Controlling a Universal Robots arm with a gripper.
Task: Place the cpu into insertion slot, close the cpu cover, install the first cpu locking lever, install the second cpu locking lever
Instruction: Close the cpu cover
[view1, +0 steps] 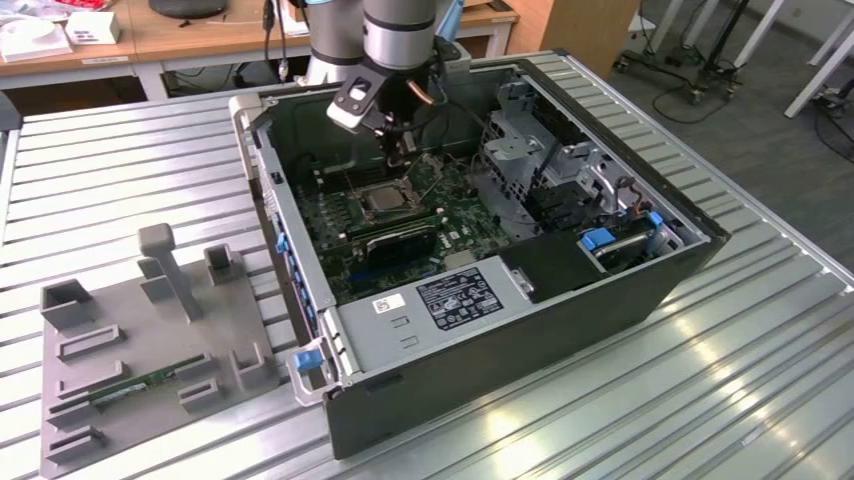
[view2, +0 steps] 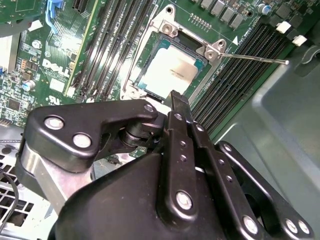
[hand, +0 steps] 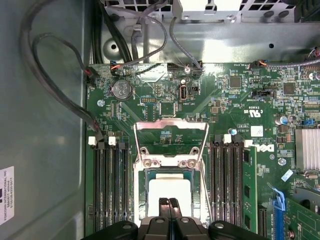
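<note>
The cpu (hand: 170, 190) lies flat in the insertion slot (hand: 145, 175) on the green motherboard, its pale metal top showing in both wrist views (view2: 172, 70). In the first wrist view the cpu cover (hand: 170, 126) looks raised from its hinge at the socket's far side, with the board visible through its cut-out. A thin metal rod (view2: 255, 59) sticks out from a socket corner over the memory slots. My gripper (hand: 169, 202) hangs just above the cpu's near edge, fingers shut together with nothing between them. In the exterior view the gripper (view1: 396, 160) reaches down into the open case above the socket (view1: 387, 203).
Long black memory slots (hand: 107, 185) flank the socket on both sides. Black cables (hand: 50, 75) loop along the case wall. A drive cage (view1: 534, 150) stands inside the case at the exterior view's right. A grey fixture tray (view1: 147, 350) lies on the table at that view's left.
</note>
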